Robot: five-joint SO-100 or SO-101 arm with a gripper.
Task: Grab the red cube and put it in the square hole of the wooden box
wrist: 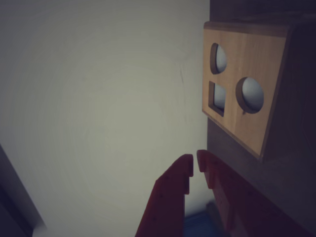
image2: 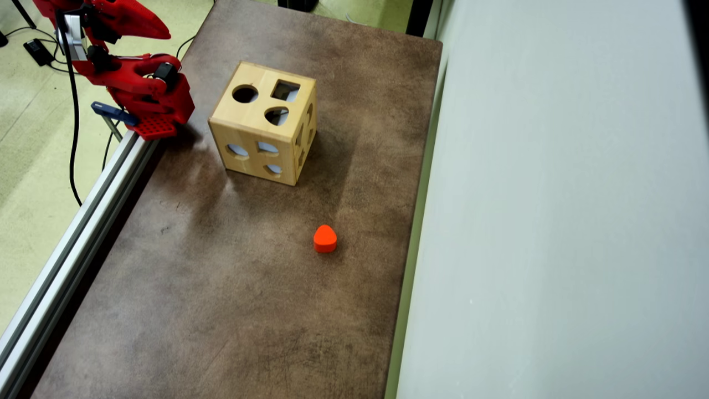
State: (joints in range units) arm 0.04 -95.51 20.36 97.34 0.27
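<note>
Gripper is nearly closed with nothing in it, box just ahead to its right in the wrist view, square hole facing it, no cube visible.

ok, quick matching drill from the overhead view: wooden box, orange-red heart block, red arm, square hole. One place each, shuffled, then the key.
Things:
1. wooden box
2. orange-red heart block
3. red arm
4. square hole

Places, overhead view:
A. top-left corner, at the table edge by the metal rail
B. on the brown table, alone, below and right of the box
C. in the box's top face, beside the round hole
D. upper middle of the table

Pairs: 1-D, 2-B, 3-A, 4-C
</note>
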